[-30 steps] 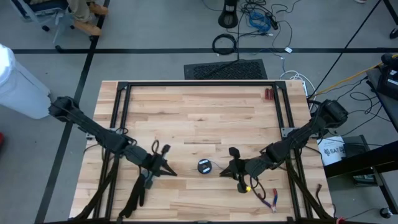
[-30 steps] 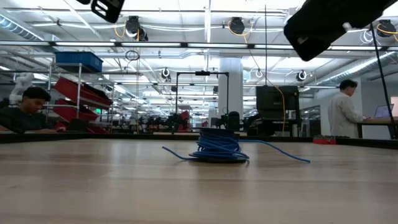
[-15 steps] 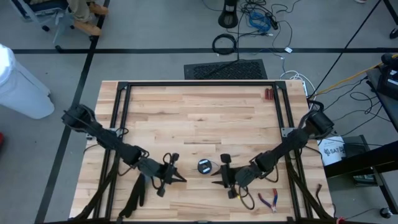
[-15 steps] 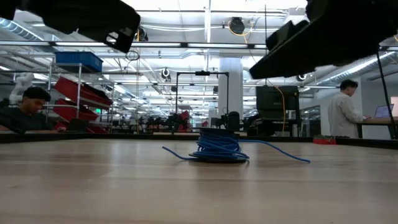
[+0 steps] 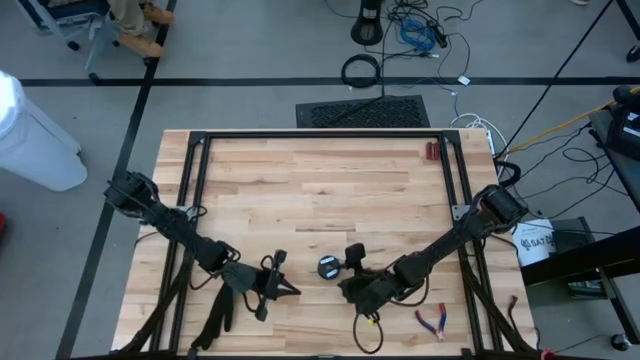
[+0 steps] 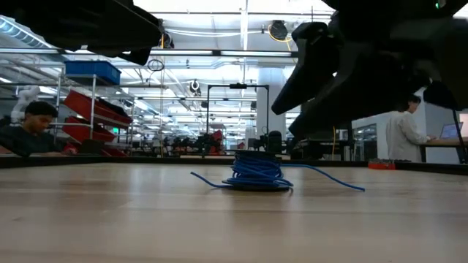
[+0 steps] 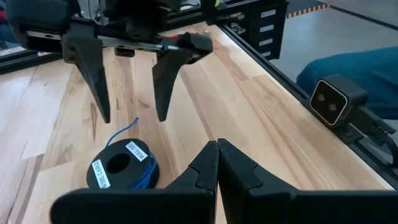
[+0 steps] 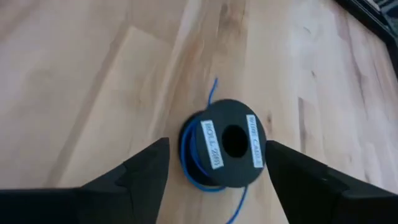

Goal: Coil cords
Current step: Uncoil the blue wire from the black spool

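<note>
- Blue cord (image 8: 219, 147) wound on small black spool, lying on wooden table (image 5: 320, 190).
- Right gripper (image 5: 345, 283), spool's 4 o'clock, fingers spread.
- Left gripper (image 5: 290, 291), spool's 8 o'clock, fingers closed, empty.

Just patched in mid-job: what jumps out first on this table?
A small black spool wound with blue cord sits near the table's front middle, loose ends trailing out. The right end effector hangs just beside it, fingers spread wide. The left end effector waits shut, front-left of the spool; red-handled pliers lie near the front-right corner.
</note>
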